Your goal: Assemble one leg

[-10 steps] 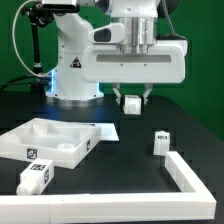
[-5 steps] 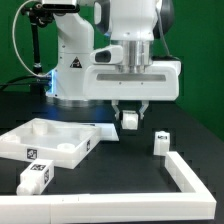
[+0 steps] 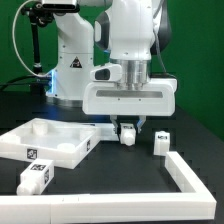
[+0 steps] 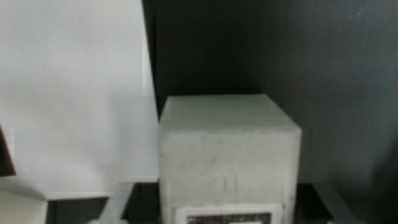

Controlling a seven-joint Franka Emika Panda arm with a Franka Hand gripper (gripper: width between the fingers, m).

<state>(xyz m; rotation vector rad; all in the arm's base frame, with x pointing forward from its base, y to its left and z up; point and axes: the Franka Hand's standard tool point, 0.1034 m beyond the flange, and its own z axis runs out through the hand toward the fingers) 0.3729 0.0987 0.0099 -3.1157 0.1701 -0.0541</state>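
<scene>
Hand (image 3: 129,127): dropped lower, clamped around the leg (image 3: 128,136).
Leg: on its side, now at the panel (image 3: 40,150)'s three o'clock.

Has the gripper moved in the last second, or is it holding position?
Yes. In the exterior view the gripper, shut on the held leg, has come down: from well above the leg lying on the right to about level with it.

Bright, even exterior light; wrist view soft, the leg (image 4: 222,150) blurred.
</scene>
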